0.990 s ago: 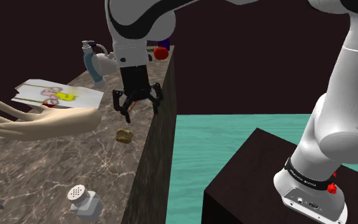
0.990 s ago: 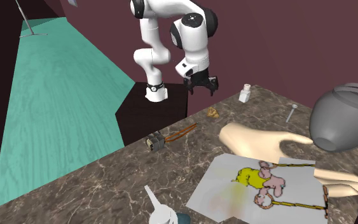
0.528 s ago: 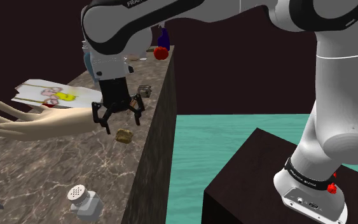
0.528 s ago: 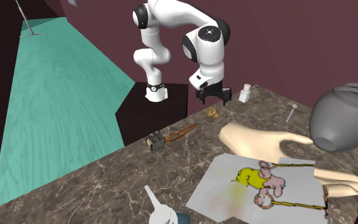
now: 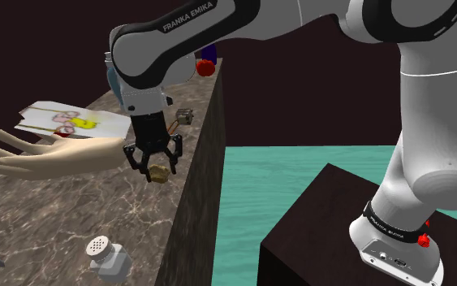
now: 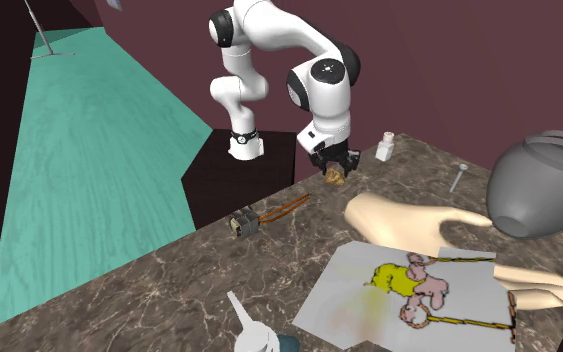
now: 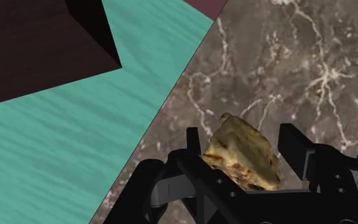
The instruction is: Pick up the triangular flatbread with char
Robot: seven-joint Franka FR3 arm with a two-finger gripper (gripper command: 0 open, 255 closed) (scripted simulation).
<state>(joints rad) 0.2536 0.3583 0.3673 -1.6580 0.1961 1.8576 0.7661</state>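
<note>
The flatbread (image 5: 161, 172) is a small tan wedge with dark char marks, lying on the marbled brown counter (image 5: 72, 203) close to its edge. My gripper (image 5: 155, 169) has come straight down over it. In the wrist view the two black fingers (image 7: 195, 145) stand open on both sides of the flatbread (image 7: 242, 154), so the gripper (image 7: 242, 147) is not yet shut on it. From the second exterior view the gripper (image 6: 334, 167) covers most of the flatbread (image 6: 337, 178), which still rests on the counter.
A beige model hand (image 5: 48, 156) lies just beyond the gripper, with a drawn sheet (image 5: 72, 119) behind it. A white shaker (image 5: 107, 256) stands nearer the camera. The counter edge (image 5: 187, 187) drops to teal floor (image 5: 299, 187). A grey pot (image 6: 544, 185) and a small white bottle (image 6: 385, 148) stand nearby.
The arm swung over from the counter edge and came down onto the flatbread. The fingers, wide apart before, are still open around it.
</note>
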